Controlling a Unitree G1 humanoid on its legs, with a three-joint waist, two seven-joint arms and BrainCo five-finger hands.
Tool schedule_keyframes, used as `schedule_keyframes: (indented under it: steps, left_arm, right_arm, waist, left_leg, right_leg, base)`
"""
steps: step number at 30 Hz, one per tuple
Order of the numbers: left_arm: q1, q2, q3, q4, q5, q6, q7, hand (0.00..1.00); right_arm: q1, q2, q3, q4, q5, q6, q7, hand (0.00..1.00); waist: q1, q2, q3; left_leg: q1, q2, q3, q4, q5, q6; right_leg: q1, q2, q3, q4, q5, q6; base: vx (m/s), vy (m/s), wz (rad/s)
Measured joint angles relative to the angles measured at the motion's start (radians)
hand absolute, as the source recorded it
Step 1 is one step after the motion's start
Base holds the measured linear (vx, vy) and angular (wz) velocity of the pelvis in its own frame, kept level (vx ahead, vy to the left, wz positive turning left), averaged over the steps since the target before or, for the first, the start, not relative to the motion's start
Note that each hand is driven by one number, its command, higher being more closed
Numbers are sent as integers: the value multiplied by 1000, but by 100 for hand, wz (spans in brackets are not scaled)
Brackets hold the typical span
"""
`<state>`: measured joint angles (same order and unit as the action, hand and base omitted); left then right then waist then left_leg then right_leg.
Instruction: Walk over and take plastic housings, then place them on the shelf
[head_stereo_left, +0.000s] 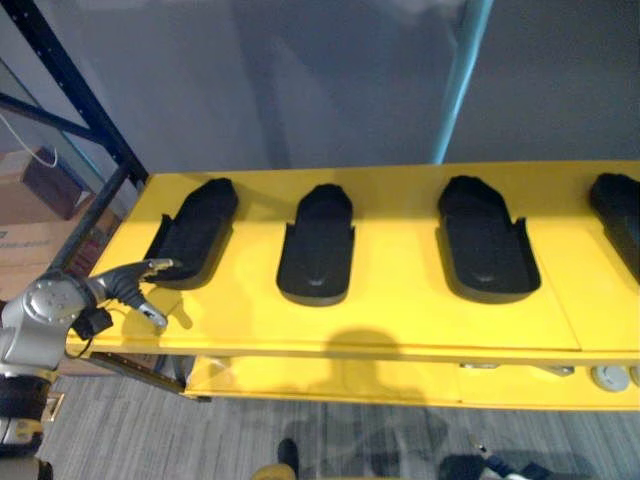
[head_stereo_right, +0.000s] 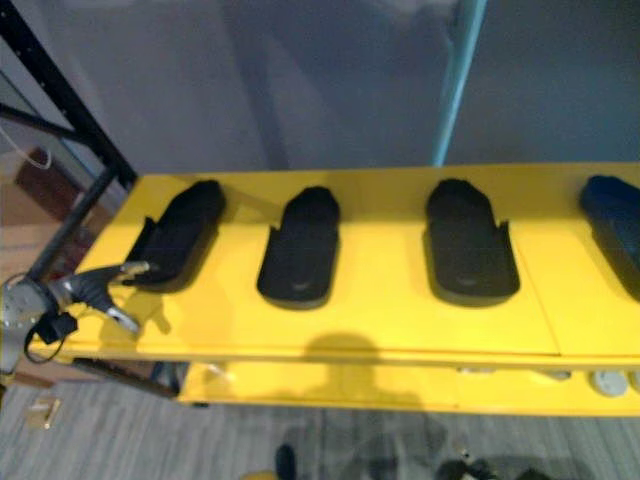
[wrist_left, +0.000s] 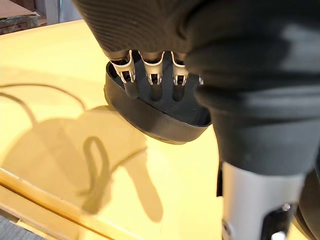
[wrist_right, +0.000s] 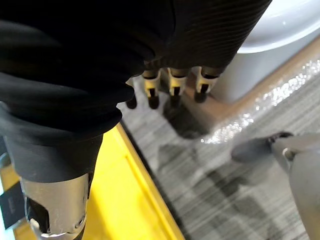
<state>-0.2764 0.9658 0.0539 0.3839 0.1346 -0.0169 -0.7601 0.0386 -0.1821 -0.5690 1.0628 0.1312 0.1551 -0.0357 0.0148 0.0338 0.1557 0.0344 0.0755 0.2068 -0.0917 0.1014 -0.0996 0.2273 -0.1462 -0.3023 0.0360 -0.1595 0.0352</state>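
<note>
Several black plastic housings lie in a row on the yellow shelf (head_stereo_left: 400, 310). The leftmost housing (head_stereo_left: 195, 232) sits by the shelf's left end, with another housing (head_stereo_left: 318, 245) and a third (head_stereo_left: 485, 240) to its right. My left hand (head_stereo_left: 135, 285) reaches in over the shelf's front left corner, open, its straight fingers (wrist_left: 152, 75) pointing at the near end of the leftmost housing (wrist_left: 150, 112). Whether they touch it I cannot tell. My right hand (wrist_right: 170, 82) hangs open and holds nothing, over the grey floor beside a yellow shelf edge (wrist_right: 130, 200).
A dark rack upright (head_stereo_left: 75, 90) and cardboard boxes (head_stereo_left: 30, 230) stand at the left. A teal post (head_stereo_left: 460, 80) rises behind the shelf against the grey wall. A lower yellow level (head_stereo_left: 330, 380) shows under the front edge. A white rounded object (wrist_right: 285, 25) stands near my right hand.
</note>
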Motion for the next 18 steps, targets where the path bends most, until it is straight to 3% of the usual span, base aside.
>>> schedule_keyframes:
  steps: [10,18]
  left_arm:
    - [-20,10,0,-3,-1,78,-121,0]
    - [-20,11,-30,-9,-88,85,-74,0]
  right_arm:
    - [-4,0,-3,-1,-8,0,1,0]
    - [-5,0,-19,-4,-8,0,2,0]
  waist:
    - [-2,6,3]
    - [-1,11,6]
  left_leg:
    - [-1,0,-1,0,0,0]
    - [-1,-1,-3,0,0,0]
  right_leg:
    - [0,-1,-1,-1,0,0]
    - [0,-1,-1,-2,1,2]
  base:
    - [0,0,0]
    - [0,0,0]
